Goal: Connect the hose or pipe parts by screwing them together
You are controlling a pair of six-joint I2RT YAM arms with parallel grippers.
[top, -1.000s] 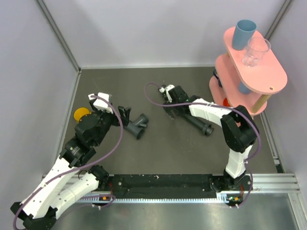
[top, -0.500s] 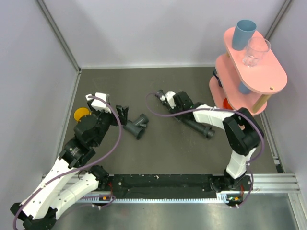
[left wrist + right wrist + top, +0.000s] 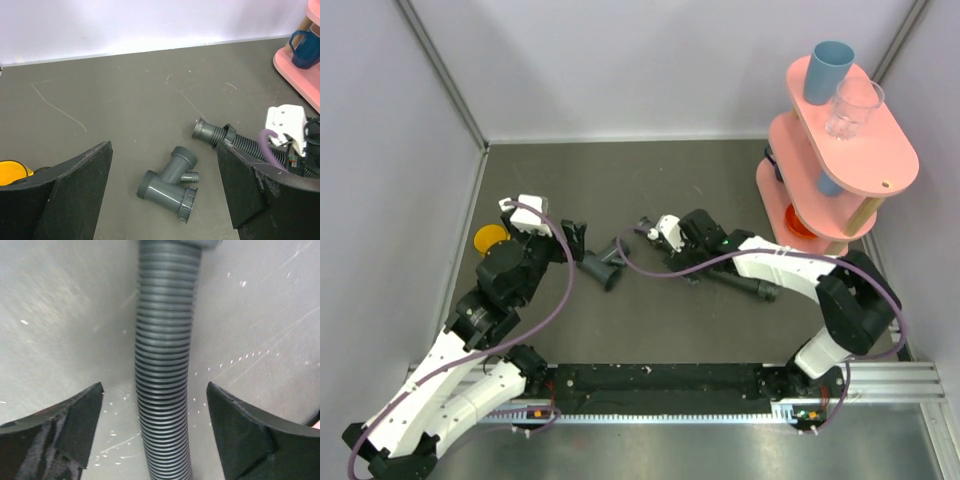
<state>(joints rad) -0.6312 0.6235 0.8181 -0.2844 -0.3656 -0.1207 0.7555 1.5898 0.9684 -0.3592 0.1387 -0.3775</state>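
One pale, plain wall stands behind the bench (image 3: 650, 180), and more pale panels close it in on the left and right. Its top is a dark grey matte sheet, marked with thin light scratches and small specks. A ribbed aluminium rail (image 3: 890, 380) runs along the near edge.

At the right side stands a pink tiered shelf (image 3: 885, 150). A blue cup (image 3: 830, 68) and a clear glass (image 3: 855, 108) sit on its top tier, and a blue mug (image 3: 305, 47) on a lower one. A yellow disc (image 3: 488, 240) lies near the left wall.

The short grey branch fitting (image 3: 170, 182) lies on its side left of centre, touched by nothing. The black ribbed hose (image 3: 162, 365) lies flat, stretching right from there. Its near collar is close to the fitting but not joined to it.

The left gripper (image 3: 576, 241) hovers just left of the fitting with its jaws spread wide and nothing between them. The right gripper (image 3: 155, 390) is low over the hose, one finger on each side. There is bare bench between each finger and the ribs, so it grips nothing.
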